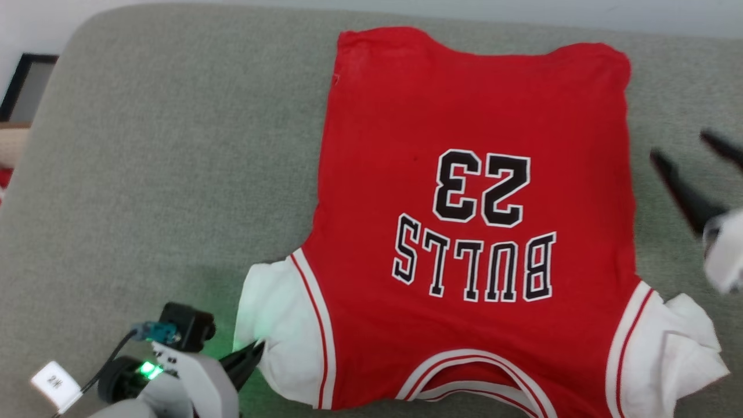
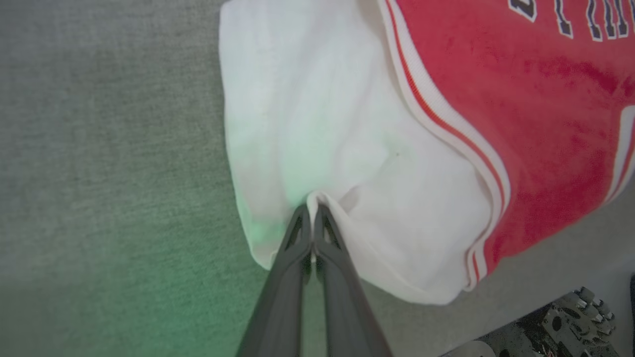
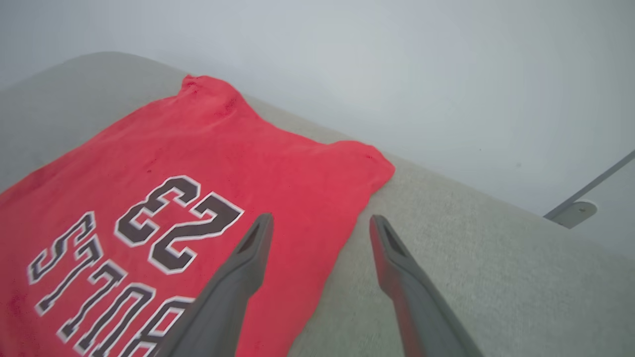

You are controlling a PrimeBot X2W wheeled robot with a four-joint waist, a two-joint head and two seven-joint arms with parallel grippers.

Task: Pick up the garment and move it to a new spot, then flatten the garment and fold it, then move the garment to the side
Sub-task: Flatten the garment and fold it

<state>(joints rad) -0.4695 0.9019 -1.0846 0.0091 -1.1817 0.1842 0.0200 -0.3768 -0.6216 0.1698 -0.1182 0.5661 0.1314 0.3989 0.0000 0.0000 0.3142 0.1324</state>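
- Left gripper (image 2: 312, 210) fingers were clenched on the white sleeve (image 2: 317, 129) of the large red jersey garment (image 1: 464, 203); pulling could bunch it.
- Right gripper (image 3: 321, 225) fingers stood released above the garment's edge; the unheld side could drag on the grey couch cushion (image 1: 162, 174).

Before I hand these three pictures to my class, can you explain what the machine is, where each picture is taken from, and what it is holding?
It is a two-armed robot. One camera sits on its head, looking down; the other two sit on its wrists, looking along each gripper's dark fingers. A red Bulls 23 jersey T-shirt lies spread on a grey-green cushioned surface. The left gripper is shut, pinching the edge of a white sleeve. The right gripper is open, holding nothing, beside the shirt's side edge.
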